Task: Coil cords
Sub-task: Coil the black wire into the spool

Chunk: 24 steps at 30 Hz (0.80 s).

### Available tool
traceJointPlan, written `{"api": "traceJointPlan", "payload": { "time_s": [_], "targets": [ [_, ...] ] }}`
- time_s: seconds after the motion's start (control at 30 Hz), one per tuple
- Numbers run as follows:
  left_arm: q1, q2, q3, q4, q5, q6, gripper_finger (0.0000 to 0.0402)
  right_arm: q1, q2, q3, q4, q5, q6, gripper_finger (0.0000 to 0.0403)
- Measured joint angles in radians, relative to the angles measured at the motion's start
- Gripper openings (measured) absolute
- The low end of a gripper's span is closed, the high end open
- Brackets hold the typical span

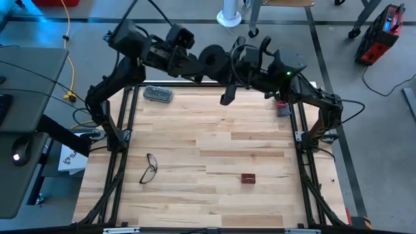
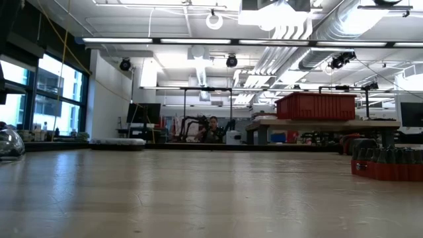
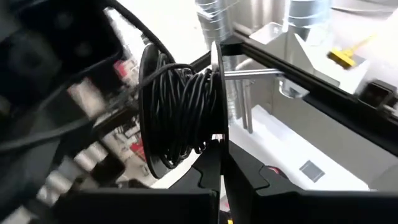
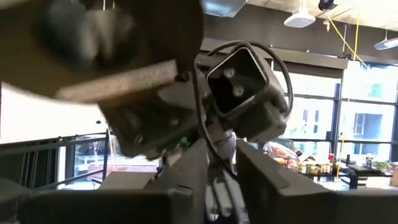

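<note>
Both arms are raised over the table's far edge and do not show in the low view. My left gripper (image 1: 200, 64) is shut on the round black reel (image 1: 212, 58). In the left wrist view the reel (image 3: 180, 112) carries several turns of thin black wire (image 3: 186, 106). My right gripper (image 1: 235, 65) is beside the reel, on its right, and points at my left wrist. Its fingers (image 4: 186, 168) stand a little apart. A thin dark wire (image 4: 200, 118) runs down between them; whether it touches them I cannot tell. My left gripper (image 3: 219, 146) pinches the rim of one thin flange of the reel (image 3: 216, 127) between its two fingertips, with the flange edge-on to the fingers. The reel is lifted clear, high above the table. Its wound wire lies beside the fingers, not between them.
Black-framed eyeglasses (image 1: 149, 169) lie at the near left. A clear case (image 1: 158, 94) lies at the far left and a small dark red block (image 1: 247, 178) at the near right. The wooden table top (image 1: 214, 143) is bare between them. A person (image 2: 213, 129) sits far off in the room.
</note>
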Motion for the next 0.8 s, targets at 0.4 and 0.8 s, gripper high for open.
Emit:
{"api": "traceJointPlan", "payload": {
  "time_s": [0.4,0.8],
  "targets": [
    [0.016,0.000,0.000,0.084,0.027,0.011,0.0003,0.000,0.008,0.000,0.022,0.057,-0.008,0.0099],
    [0.015,0.000,0.000,0.113,0.014,0.008,0.0003,0.003,0.029,0.000,0.057,0.074,-0.046,0.0012]
  ]
}}
